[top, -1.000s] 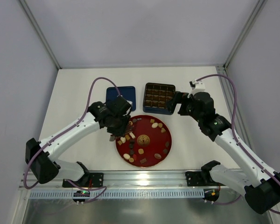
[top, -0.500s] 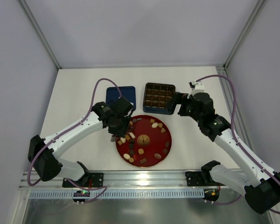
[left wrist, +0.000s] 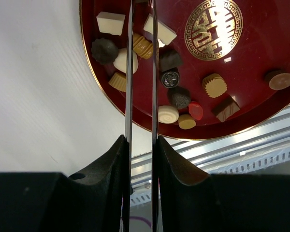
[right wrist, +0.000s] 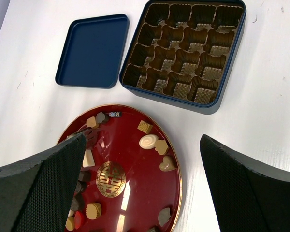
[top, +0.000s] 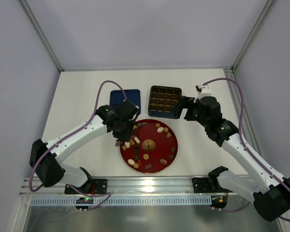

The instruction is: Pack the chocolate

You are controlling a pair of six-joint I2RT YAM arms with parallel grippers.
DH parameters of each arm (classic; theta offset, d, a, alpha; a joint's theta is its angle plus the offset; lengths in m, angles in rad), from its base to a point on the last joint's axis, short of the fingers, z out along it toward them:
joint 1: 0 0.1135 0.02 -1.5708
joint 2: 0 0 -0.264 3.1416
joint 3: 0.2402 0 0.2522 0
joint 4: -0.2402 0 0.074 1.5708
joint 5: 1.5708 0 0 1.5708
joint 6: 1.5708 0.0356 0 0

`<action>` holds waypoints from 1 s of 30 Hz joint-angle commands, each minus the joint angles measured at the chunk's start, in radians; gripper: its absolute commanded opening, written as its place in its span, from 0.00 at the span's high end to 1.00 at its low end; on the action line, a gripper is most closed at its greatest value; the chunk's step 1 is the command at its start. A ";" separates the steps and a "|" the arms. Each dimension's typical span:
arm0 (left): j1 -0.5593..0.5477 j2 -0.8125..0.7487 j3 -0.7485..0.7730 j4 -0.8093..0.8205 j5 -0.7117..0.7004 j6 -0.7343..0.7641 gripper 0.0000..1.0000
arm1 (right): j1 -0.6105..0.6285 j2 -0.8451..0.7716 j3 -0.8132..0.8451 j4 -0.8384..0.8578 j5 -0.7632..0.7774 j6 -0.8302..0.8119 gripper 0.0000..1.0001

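Several pieces of chocolate (top: 146, 156) lie loose on a round red plate (top: 170, 155). They are dark, tan and cream. My left gripper (top: 122, 140) reaches down over the plate's left part. Its thin metal blades stand close together and parallel, running past the top edge of the left wrist view. A tan ridged piece (left wrist: 142, 46) shows in the narrow gap between them. The blade tips are hidden, so I cannot see whether it is clamped. My right gripper (top: 183, 107) hangs open beside the blue tin (top: 165, 115), holding nothing.
The tin's brown grid cups (right wrist: 183, 48) hold nothing. Its blue lid (right wrist: 92, 50) lies flat to the left, partly under my left arm in the top view. The aluminium rail (top: 145, 186) runs along the near edge of the table.
My left gripper has shifted slightly at the plate's left edge. The right arm has not moved.
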 commanded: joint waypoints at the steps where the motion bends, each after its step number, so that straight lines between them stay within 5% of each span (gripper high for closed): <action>1: -0.006 0.005 0.056 0.009 -0.021 0.025 0.84 | 0.001 -0.022 0.005 0.036 0.005 0.002 0.00; 16: -0.003 0.047 0.249 -0.027 -0.016 0.056 0.87 | 0.001 -0.029 0.006 0.031 0.015 -0.001 0.00; 30: 0.063 0.444 0.796 0.012 -0.112 0.137 0.87 | 0.001 -0.034 0.040 -0.004 0.034 -0.014 0.00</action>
